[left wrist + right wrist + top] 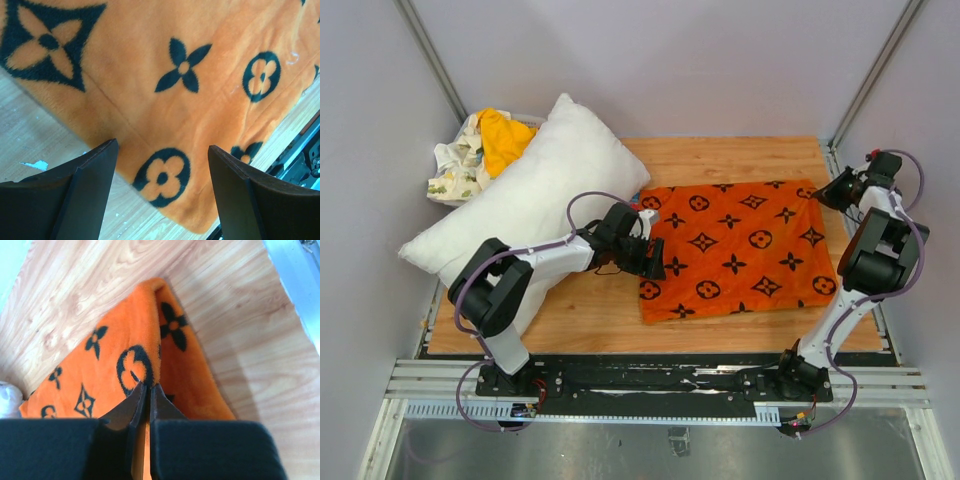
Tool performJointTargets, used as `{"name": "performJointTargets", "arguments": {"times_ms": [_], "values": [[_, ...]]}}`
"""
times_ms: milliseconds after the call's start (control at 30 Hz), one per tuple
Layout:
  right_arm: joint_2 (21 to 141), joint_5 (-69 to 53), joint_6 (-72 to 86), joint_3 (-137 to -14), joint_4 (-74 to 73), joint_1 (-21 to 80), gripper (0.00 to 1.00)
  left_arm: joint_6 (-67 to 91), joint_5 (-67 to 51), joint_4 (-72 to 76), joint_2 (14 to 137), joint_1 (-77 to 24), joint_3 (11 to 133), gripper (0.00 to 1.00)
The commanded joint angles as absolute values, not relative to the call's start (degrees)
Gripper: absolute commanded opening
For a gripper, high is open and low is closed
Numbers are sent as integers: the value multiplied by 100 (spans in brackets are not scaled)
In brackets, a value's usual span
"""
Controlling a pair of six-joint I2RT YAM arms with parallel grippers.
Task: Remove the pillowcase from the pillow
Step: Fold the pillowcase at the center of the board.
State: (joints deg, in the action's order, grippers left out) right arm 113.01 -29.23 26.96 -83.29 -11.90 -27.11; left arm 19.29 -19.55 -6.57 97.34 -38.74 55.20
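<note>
The orange pillowcase [735, 245] with black motifs lies flat on the wooden table, right of centre. The plump white pillow [535, 195] lies bare and separate at the left, running diagonally. My left gripper [650, 262] hovers open over the pillowcase's near left corner. In the left wrist view its jaws [162, 146] stand wide apart above the fabric [150, 75], holding nothing. My right gripper [823, 193] is at the far right corner. In the right wrist view it [148, 385] is shut on a raised fold of the pillowcase [115, 340].
A yellow-orange cloth [505, 135] and a white printed cloth [460, 165] are heaped at the back left behind the pillow. Bare wood [590, 310] shows along the table's near edge, with a metal rail [660, 385] in front. Walls close in on three sides.
</note>
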Motion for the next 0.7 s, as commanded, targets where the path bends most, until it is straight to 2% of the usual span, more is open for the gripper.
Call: {"name": "performJointTargets", "arguments": {"times_ms": [0, 300, 433, 667], "values": [[12079, -2779, 2699, -8606, -1262, -2866, 2, 1848, -2007, -597, 9702, -3876, 5690, 78], [11958, -2645, 2593, -8344, -1213, -2830, 2, 1950, -2740, 879, 9533, -3985, 5788, 80], [11949, -2689, 2567, -8231, -1202, -2830, 3, 2062, -2591, 1244, 9973, -4052, 5970, 80], [11694, -2795, 2645, -8323, -1217, -2837, 3, 2551, -2525, 2083, 10735, -4060, 5331, 77]]}}
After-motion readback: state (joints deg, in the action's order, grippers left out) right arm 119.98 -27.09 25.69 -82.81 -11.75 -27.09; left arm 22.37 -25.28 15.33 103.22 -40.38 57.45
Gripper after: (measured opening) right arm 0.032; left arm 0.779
